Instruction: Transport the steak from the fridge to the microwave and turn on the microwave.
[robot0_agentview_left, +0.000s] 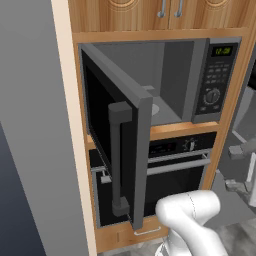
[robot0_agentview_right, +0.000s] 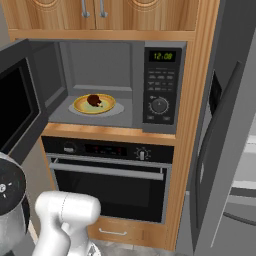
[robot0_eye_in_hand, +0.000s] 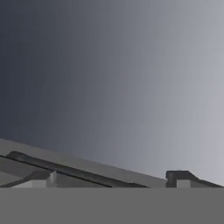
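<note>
The small dark reddish-brown steak (robot0_agentview_right: 93, 100) lies on a yellow-rimmed plate (robot0_agentview_right: 107, 107) inside the black built-in microwave (robot0_agentview_right: 160, 85), at nine o'clock from its round dial. The microwave's dark glass door (robot0_agentview_left: 117, 150) stands swung wide, leaving the cavity mouth unobstructed above the black oven (robot0_agentview_right: 110, 182). The gripper (robot0_eye_in_hand: 109, 179) has its dark tips spread wide, holding nothing.

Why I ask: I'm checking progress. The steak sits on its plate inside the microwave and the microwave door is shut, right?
Not quite. The steak is on its plate inside the microwave, but the microwave door stands wide open, as the left base view shows.
</note>
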